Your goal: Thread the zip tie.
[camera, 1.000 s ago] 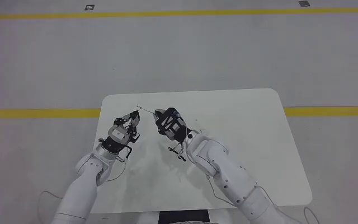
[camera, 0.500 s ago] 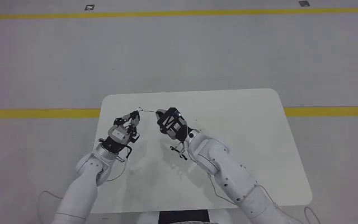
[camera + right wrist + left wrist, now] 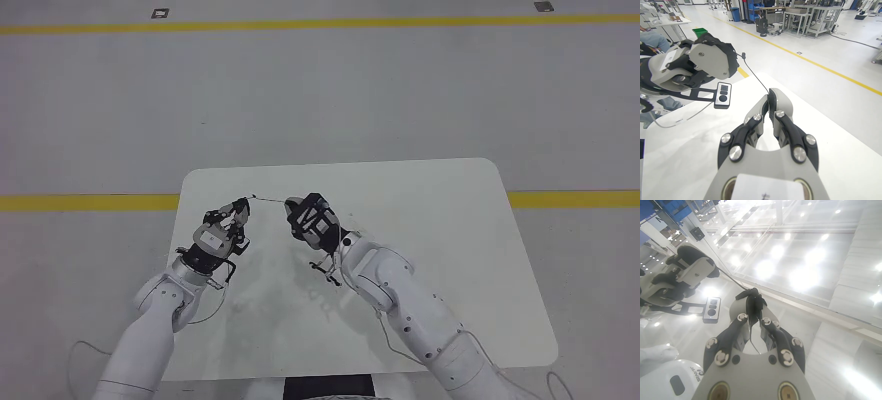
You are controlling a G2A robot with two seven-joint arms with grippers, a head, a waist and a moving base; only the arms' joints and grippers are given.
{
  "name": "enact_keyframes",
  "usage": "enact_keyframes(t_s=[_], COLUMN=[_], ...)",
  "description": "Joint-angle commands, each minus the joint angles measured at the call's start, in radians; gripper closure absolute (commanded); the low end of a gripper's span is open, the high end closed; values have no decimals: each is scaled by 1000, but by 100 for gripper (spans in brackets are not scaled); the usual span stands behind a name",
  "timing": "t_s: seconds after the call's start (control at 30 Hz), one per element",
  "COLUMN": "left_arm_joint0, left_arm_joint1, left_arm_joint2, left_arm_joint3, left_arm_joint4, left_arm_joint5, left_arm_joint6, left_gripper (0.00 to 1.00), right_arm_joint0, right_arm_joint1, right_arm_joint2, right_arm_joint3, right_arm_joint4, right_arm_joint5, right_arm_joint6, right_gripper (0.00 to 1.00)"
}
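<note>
A thin black zip tie (image 3: 268, 199) stretches between my two grippers above the white table (image 3: 430, 220). My left gripper (image 3: 240, 207) is shut on one part of it; in the left wrist view the strap (image 3: 730, 277) leaves the frayed black fingertips (image 3: 753, 294) and a short tail hangs back between the fingers. My right gripper (image 3: 769, 98) is shut on the strap's other end. In the right wrist view the tie (image 3: 753, 73) rises to its small head (image 3: 743, 55), just off the left gripper (image 3: 728, 56).
Both grippers hang over the table's far-left part, near its far edge (image 3: 340, 164). Bare tabletop (image 3: 810, 123) spreads to the right and toward me. A yellow floor line (image 3: 90, 202) runs beyond the table.
My right gripper has shifted slightly to the right, drawing the zip tie with it; the tie's end by the left gripper sits a little closer in. The left arm has stayed put.
</note>
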Motion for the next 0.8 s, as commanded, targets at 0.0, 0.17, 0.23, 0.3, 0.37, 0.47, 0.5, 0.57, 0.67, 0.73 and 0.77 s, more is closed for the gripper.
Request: enact_keyframes(t_s=[0.0,0.17,0.23,0.3,0.37,0.47,0.5,0.57,0.67,0.73,0.77], left_arm_joint0=[0,0,0,0,0,0,0,0,0,0,0], left_arm_joint1=[0,0,0,0,0,0,0,0,0,0,0], left_arm_joint2=[0,0,0,0,0,0,0,0,0,0,0], left_arm_joint3=[0,0,0,0,0,0,0,0,0,0,0], left_arm_joint4=[0,0,0,0,0,0,0,0,0,0,0], left_arm_joint5=[0,0,0,0,0,0,0,0,0,0,0], left_arm_joint6=[0,0,0,0,0,0,0,0,0,0,0], left_gripper=[100,100,100,100,100,100,100,100,100,100,100], right_arm_joint0=[-1,-5,-9,-13,-25,-57,-66,-91,-122,-133,-133], right_arm_joint1=[0,2,3,5,9,19,23,32,44,50,50], right_arm_joint2=[1,6,12,17,35,83,98,143,208,240,240], right_arm_joint3=[2,5,7,10,23,40,41,34,8,-7,-7], right_arm_joint4=[1,-1,-1,-10,-19,-11,-9,-9,17,36,36], right_arm_joint5=[-1,3,13,21,29,37,35,42,29,9,9], right_arm_joint6=[-1,1,10,22,28,16,12,6,-14,-27,-27], right_gripper=[100,100,85,0,0,0,0,0,0,0,0])
